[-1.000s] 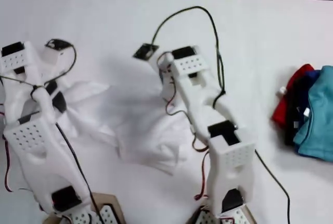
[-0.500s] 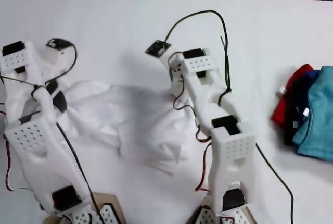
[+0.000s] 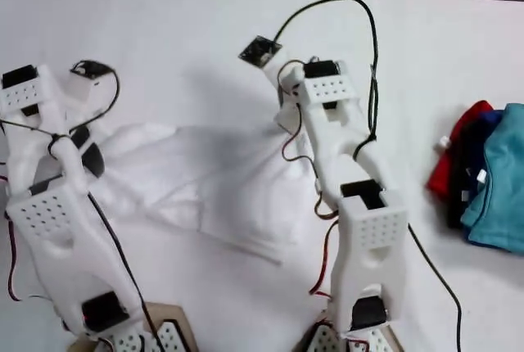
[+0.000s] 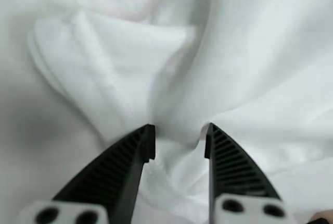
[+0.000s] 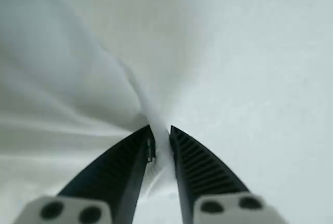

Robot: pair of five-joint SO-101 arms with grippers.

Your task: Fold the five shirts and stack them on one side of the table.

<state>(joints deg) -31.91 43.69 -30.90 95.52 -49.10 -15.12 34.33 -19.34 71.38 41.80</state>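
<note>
**Inspector:** Since a second ago the right arm has drawn the white shirt (image 3: 221, 192) rightward, spreading it. Left arm unchanged.

**Assistant:** Tool states?

**Inspector:** Left gripper (image 4: 179, 139): jaws apart, cloth bunched between them. Shirt lies mid-table between the arms. Right gripper (image 5: 160, 138): clamped on a shirt ridge. Advise pulling level and gently until the wrinkles flatten, stopping short of the folded stack (image 3: 483, 172).

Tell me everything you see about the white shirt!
The white shirt looks like soft, thin cloth, all wrinkly and not folded. It lies spread out on the table between the two arms. The right gripper pinches a raised fold at one edge. The left gripper is open over a bunched part.
</note>
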